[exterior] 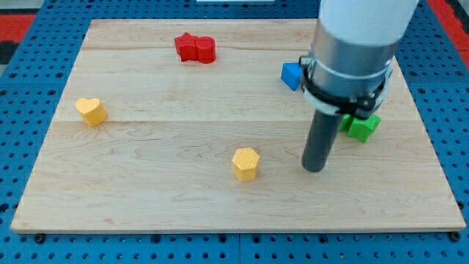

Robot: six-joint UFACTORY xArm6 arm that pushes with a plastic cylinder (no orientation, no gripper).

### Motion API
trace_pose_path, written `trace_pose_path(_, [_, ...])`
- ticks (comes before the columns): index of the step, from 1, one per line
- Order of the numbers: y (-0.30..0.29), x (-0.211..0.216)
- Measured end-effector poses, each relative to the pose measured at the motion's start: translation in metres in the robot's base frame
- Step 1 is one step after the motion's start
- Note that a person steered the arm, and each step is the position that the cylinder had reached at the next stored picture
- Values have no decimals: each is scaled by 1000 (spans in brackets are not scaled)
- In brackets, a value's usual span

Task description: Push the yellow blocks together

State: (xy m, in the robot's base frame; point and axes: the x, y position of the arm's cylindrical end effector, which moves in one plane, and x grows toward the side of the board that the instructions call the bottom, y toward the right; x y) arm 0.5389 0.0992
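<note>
A yellow heart-shaped block (91,111) lies at the view's left on the wooden board (146,183). A yellow hexagonal block (246,163) lies near the board's lower middle, far to the right of the heart. My tip (314,169) rests on the board to the right of the yellow hexagon, a short gap away, not touching it.
Two red blocks (196,48) sit touching each other near the view's top. A blue block (292,75) shows partly behind the arm at the upper right. A green block (362,125) sits right of the rod, partly hidden by the arm.
</note>
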Motion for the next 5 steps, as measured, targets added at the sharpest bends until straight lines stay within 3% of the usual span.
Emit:
trace_pose_path(1, [-32,10])
trace_pose_path(4, [-212,-44])
trace_pose_path(5, [-207,-58])
